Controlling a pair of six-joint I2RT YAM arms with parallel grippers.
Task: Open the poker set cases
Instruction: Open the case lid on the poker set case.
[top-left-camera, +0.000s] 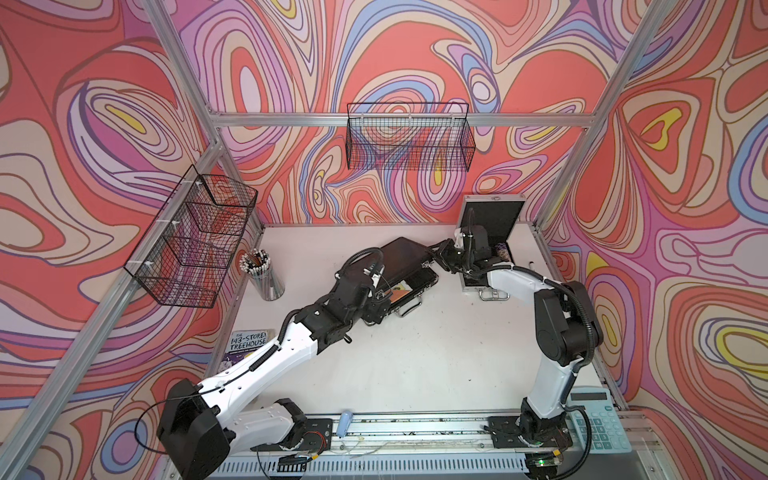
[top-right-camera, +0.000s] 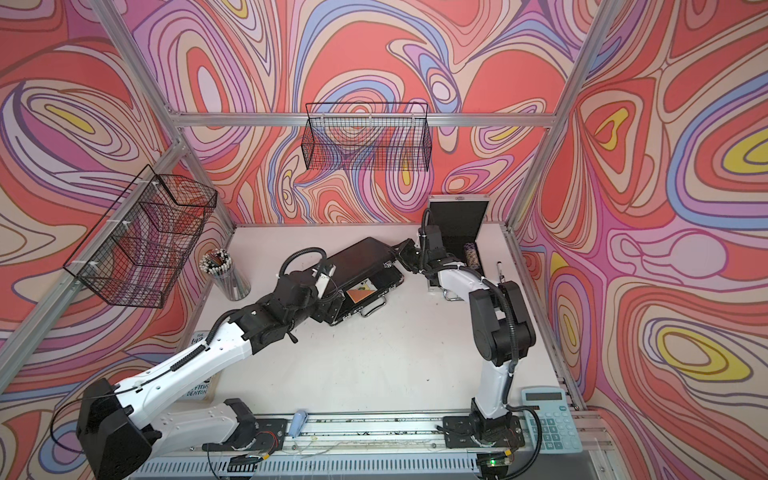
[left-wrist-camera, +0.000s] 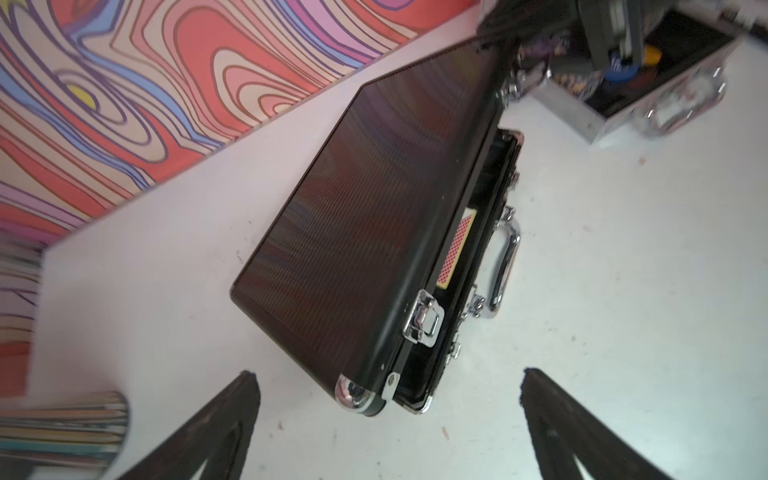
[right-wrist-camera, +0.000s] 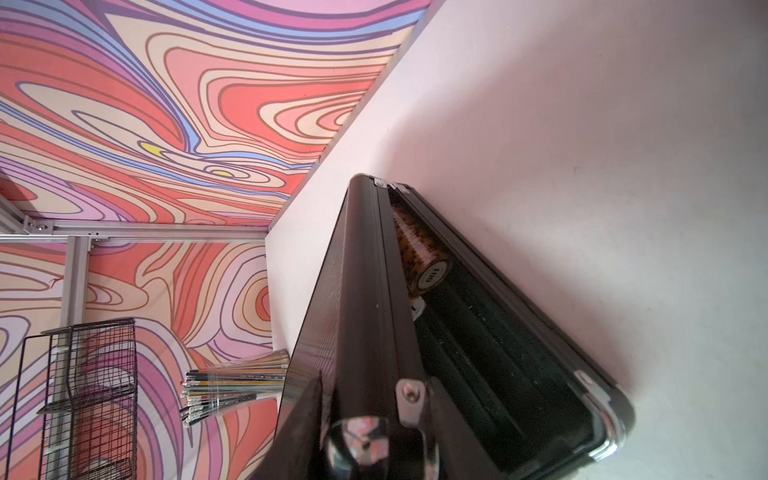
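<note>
The wider black poker set case (top-left-camera: 409, 257) (top-right-camera: 365, 259) lies mid-table with its lid partly raised; a red-backed card deck (left-wrist-camera: 455, 253) and a roll of chips (right-wrist-camera: 424, 257) show in the gap. My right gripper (right-wrist-camera: 374, 399) (top-left-camera: 436, 251) is shut on the far corner of that lid, one finger on each face. The smaller silver poker set case (top-left-camera: 490, 218) (top-right-camera: 457, 220) stands at the back right with its lid upright. My left gripper (left-wrist-camera: 387, 372) (top-left-camera: 376, 309) hangs open just off the black case's near corner, touching nothing.
A cup of pencils (top-left-camera: 264, 274) stands left of the black case, with a paperback book (top-left-camera: 249, 345) near the left edge. Wire baskets hang on the left wall (top-left-camera: 195, 241) and back wall (top-left-camera: 409, 137). A calculator (top-left-camera: 598, 419) lies at the front right.
</note>
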